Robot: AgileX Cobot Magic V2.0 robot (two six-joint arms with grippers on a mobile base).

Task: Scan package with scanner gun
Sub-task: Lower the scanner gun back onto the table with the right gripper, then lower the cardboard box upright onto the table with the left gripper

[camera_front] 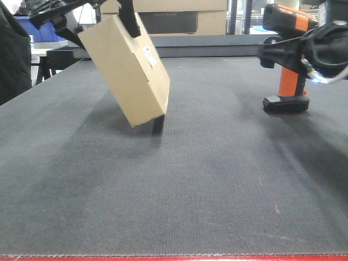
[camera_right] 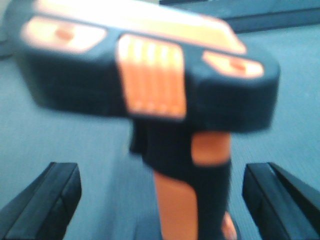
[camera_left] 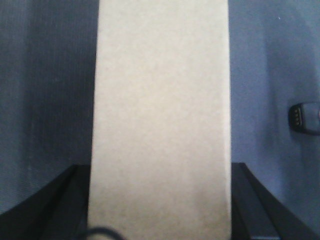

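Front view shows us the package [camera_front: 126,68] tilted, one bottom corner on the table [camera_front: 174,190], held up top by our left end effector [camera_front: 128,19]. Far right stands the scanner gun [camera_front: 286,60], with our right end effector [camera_right: 160,195] open around it, not touching.

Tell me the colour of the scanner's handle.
Orange handle with black along one side, over a black base. The front view shows it best; the right wrist view is blurred.

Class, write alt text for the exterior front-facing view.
The left gripper holds a tan package tilted, one corner near the grey table. At right, the right gripper is around an upright orange-and-black scanner gun.
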